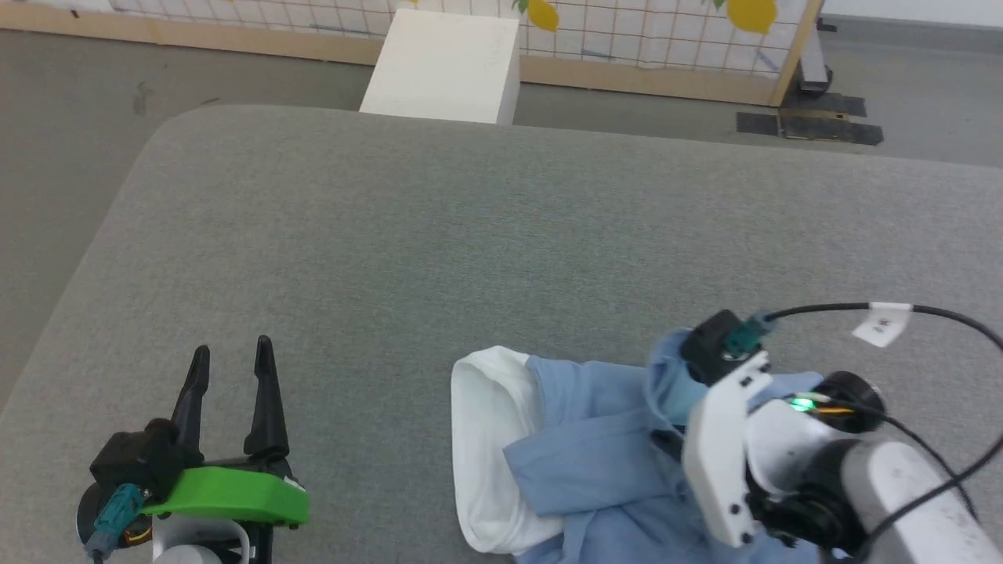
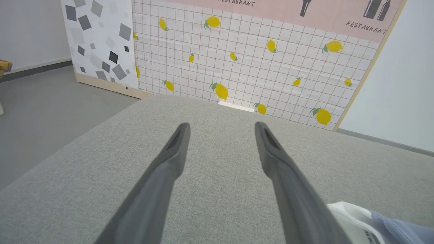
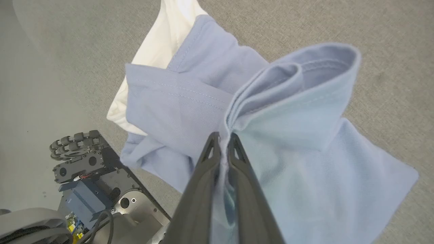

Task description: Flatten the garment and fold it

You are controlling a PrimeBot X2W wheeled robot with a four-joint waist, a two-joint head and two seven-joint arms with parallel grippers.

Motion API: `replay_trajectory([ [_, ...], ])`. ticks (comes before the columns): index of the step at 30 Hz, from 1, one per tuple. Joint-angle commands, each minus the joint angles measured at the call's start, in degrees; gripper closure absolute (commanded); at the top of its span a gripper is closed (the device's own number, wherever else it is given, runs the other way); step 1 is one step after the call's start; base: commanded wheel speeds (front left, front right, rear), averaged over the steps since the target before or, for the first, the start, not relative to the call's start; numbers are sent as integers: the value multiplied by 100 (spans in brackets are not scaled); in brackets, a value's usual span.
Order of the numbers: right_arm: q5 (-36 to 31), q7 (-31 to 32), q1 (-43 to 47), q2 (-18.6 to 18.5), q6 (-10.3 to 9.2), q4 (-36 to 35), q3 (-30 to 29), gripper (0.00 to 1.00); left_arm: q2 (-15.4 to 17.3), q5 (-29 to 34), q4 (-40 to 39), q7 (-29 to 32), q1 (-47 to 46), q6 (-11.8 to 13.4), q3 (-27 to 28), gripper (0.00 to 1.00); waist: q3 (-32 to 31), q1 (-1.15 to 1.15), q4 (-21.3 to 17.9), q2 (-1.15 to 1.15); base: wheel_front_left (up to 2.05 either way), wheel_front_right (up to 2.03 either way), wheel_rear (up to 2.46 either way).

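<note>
Garment lay bunched at the near right of the grey cushioned surface, with a white part showing on its left side. The right gripper was pinched tight on a raised fold of the blue cloth. Well apart to the left, the left gripper hovered above bare surface, its fingers spread wide and empty. Beyond the far edge stood a white box.

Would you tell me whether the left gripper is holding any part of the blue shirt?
No, the left gripper stands open over the grey cushion with nothing between its fingers; the shirt lies to one side.
</note>
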Motion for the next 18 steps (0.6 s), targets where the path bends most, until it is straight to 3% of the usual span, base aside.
replay_trajectory([
  [1, 50, -121, -172, 86, -9, 131, 153, 100, 3, -19, 17, -27, 32, -43, 4, 0, 23, 0, 119, 0, 0, 0, 0],
  [15, 76, -1128, -699, 861, -9, 1750, 1126, 100, -71, -36, 43, -27, 1, -48, 33, 0, 216, 0, 361, 0, 0, 0, 0],
  [16, 115, -1229, -725, 947, -9, 1834, 1175, 96, -75, -40, 47, -27, 4, -56, 38, 0, 224, 0, 353, 0, 0, 0, 0],
  [17, 173, -1319, -741, 1011, -9, 1881, 1208, 7, -77, -41, 55, -27, 4, -64, 37, 0, 226, 0, 347, 0, 0, 0, 0],
  [18, 250, -1446, -766, 1081, -9, 1907, 1244, 0, -83, -35, 61, -27, -5, -67, 36, 0, 224, 0, 339, 0, 0, 0, 0],
])
